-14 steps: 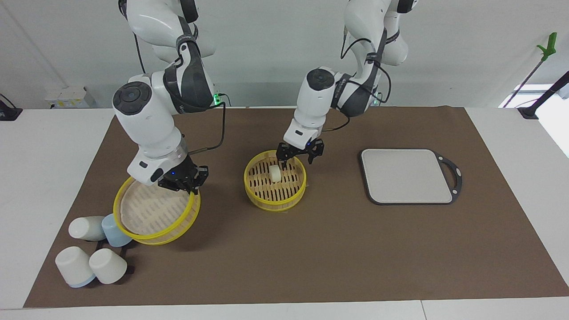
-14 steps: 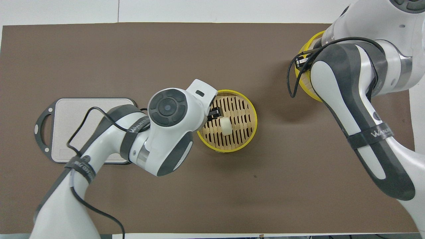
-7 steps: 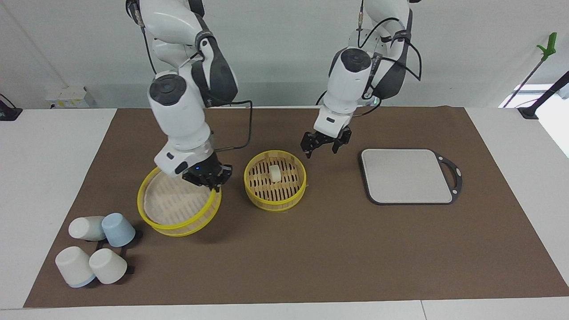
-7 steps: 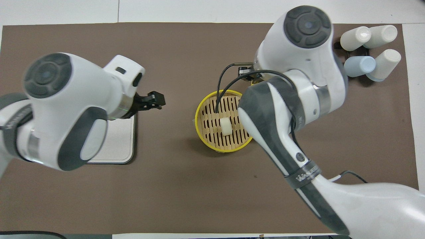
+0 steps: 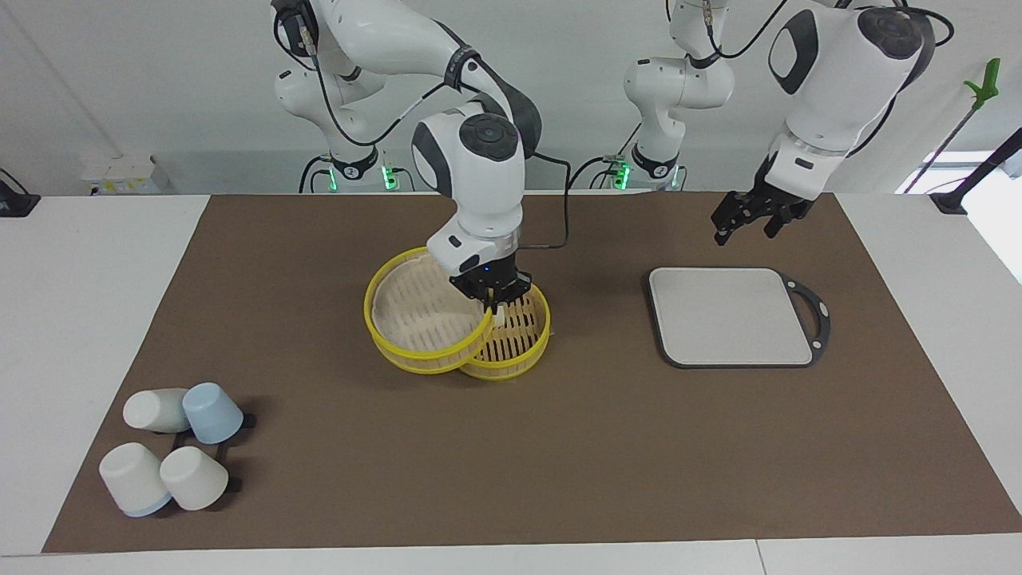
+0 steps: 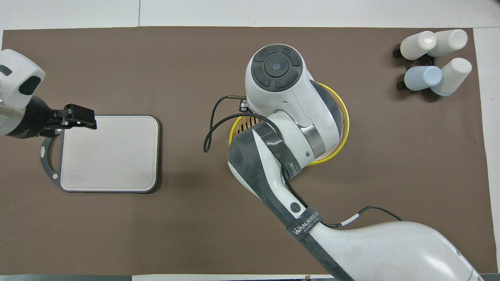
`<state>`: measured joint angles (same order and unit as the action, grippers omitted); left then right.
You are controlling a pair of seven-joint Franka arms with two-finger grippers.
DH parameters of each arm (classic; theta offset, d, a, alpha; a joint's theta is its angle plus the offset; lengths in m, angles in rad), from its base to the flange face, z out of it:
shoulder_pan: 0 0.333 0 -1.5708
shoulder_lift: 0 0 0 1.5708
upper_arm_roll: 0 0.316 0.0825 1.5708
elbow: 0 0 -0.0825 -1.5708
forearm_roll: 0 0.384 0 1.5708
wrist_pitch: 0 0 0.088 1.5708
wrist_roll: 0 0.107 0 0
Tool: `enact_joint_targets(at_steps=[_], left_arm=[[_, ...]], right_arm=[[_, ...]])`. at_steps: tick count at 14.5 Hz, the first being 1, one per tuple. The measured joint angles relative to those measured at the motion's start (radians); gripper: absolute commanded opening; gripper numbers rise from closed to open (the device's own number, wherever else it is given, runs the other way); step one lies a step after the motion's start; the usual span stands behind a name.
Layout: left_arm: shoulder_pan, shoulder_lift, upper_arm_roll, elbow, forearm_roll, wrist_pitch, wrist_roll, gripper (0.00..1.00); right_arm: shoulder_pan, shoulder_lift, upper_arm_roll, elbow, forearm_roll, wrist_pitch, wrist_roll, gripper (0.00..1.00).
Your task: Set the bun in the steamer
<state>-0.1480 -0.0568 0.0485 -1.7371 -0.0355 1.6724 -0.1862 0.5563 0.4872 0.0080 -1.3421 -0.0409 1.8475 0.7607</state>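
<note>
The right gripper (image 5: 489, 294) grips the rim of a raised, tilted steamer tier (image 5: 423, 323), its jaws closed on the yellow edge, and holds it partly over the lower tier (image 5: 523, 343) that rests on the brown mat (image 5: 559, 447). Directly under those jaws, only a sliver of the bun (image 5: 500, 318) shows on the lower tier's slatted floor; its long axis cannot be read from here. The carried tier hangs off-centre from the jaws toward the right arm's end of the table, so by my reading the coming move turns on sliding it across until the two rims line up, then lowering it level. The right arm reaches in steeply, wrist pointing almost straight down; from overhead its bulk hides both tiers except for arcs of yellow rim. The left gripper (image 5: 750, 216) moves through the air over the mat beside the grey board (image 5: 730, 315), jaws apart and empty. Cups (image 5: 172, 447) cluster at the right arm's end of the mat.
</note>
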Motion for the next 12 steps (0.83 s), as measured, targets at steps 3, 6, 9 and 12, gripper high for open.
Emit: enact_joint_targets(at_steps=[3, 6, 9, 12], left_arm=[[0.044, 0.000, 0.000, 0.035, 0.007, -0.077, 0.073, 1.00], [0.052, 0.000, -0.002, 0.046, 0.007, -0.140, 0.088, 1.00], [0.052, 0.000, -0.004, 0.047, 0.008, -0.166, 0.110, 1.00], [0.052, 0.001, -0.006, 0.088, 0.035, -0.194, 0.150, 1.00]], right_arm=[[0.039, 0.057, -0.001, 0.064, 0.000, -0.003, 0.058, 0.00], [0.080, 0.102, -0.001, 0.128, 0.000, -0.006, 0.097, 0.00], [0.107, 0.137, -0.001, 0.150, -0.001, -0.005, 0.109, 0.00], [0.114, 0.146, -0.001, 0.152, -0.001, -0.005, 0.109, 0.00]])
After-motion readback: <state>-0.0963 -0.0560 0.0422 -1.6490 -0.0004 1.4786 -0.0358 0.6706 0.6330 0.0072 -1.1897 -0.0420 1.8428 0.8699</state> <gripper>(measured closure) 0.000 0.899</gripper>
